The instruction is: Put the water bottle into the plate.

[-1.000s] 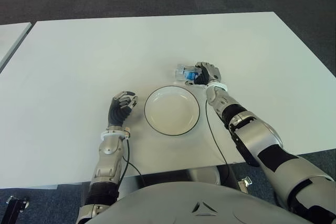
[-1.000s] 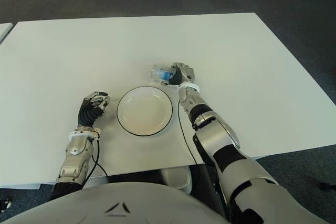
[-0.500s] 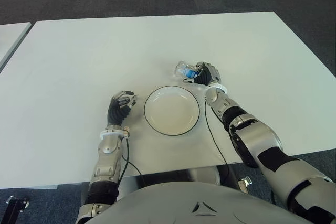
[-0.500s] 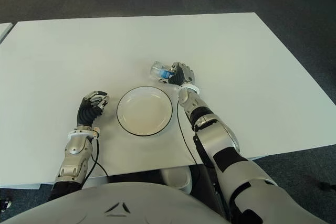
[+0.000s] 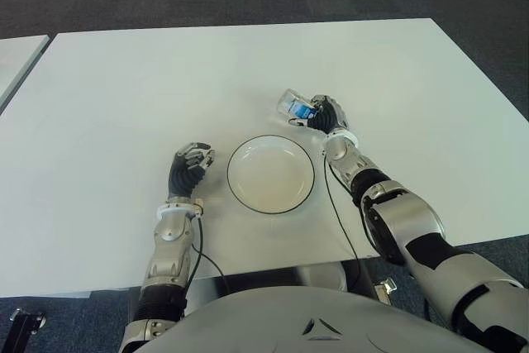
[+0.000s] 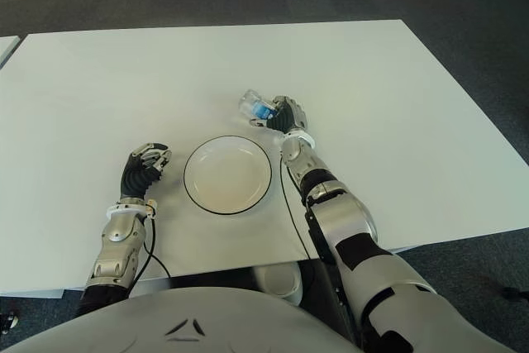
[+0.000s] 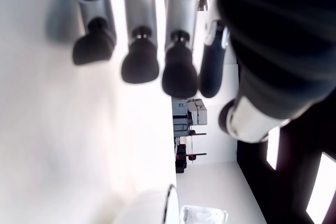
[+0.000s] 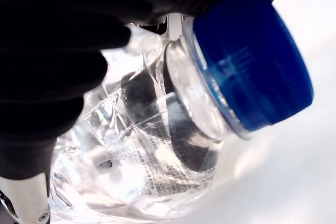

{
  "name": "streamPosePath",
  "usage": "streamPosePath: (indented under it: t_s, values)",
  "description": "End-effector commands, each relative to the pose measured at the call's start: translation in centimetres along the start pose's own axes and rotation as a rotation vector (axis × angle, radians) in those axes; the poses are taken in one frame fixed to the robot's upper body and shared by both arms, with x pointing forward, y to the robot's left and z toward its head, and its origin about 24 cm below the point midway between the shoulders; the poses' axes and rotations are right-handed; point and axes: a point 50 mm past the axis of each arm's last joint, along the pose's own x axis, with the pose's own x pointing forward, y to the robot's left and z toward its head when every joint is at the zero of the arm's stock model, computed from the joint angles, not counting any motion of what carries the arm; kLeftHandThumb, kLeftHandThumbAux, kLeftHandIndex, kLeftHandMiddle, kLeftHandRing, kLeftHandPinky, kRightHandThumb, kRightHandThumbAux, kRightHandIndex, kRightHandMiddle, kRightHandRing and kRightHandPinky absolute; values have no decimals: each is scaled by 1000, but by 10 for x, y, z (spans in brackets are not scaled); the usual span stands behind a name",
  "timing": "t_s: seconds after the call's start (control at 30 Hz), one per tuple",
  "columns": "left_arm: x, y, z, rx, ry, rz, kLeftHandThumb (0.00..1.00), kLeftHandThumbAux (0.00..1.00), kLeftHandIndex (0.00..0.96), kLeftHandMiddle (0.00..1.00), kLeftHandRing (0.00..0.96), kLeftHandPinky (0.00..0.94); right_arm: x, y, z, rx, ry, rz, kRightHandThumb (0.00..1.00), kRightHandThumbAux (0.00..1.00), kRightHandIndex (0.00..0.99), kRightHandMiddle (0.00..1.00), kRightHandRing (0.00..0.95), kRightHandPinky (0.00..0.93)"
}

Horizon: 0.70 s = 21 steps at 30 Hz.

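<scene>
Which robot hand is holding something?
The right hand, beyond the white plate, grips the clear plastic water bottle with a blue cap. The left hand, left of the plate, holds nothing.

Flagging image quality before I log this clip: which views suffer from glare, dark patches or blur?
Left wrist view: table blown out white, fingers silhouetted. Right wrist view: right robot hand near-black, water bottle soft and very close. Eye views: evenly lit, plate crisp.

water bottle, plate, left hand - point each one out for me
water bottle [image 5: 294,105], left eye view, on its clear body.
plate [image 5: 270,174], left eye view, on its bare white middle.
left hand [image 5: 190,168], left eye view, on the curled dark fingers.
</scene>
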Motion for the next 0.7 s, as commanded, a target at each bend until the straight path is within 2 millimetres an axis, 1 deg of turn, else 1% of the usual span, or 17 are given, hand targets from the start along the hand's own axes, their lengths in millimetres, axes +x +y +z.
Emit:
streamPosePath:
  t_s: [0.03, 0.4, 0.7]
  values:
    - [-6, 0, -15, -2, 93, 23, 712, 711, 438, 782, 792, 810, 1, -3, 3, 135, -9, -9, 697, 731, 438, 782, 793, 799]
    - [-7, 0, -15, -4, 84, 16, 712, 711, 438, 782, 793, 813, -1, -13, 5, 311, -57, -85, 699, 730, 438, 805, 822, 840]
    - [-7, 1, -16, -15, 90, 16, 712, 711, 437, 787, 801, 822, -2, -23, 12, 369, -137, -161, 701, 730, 438, 809, 828, 838]
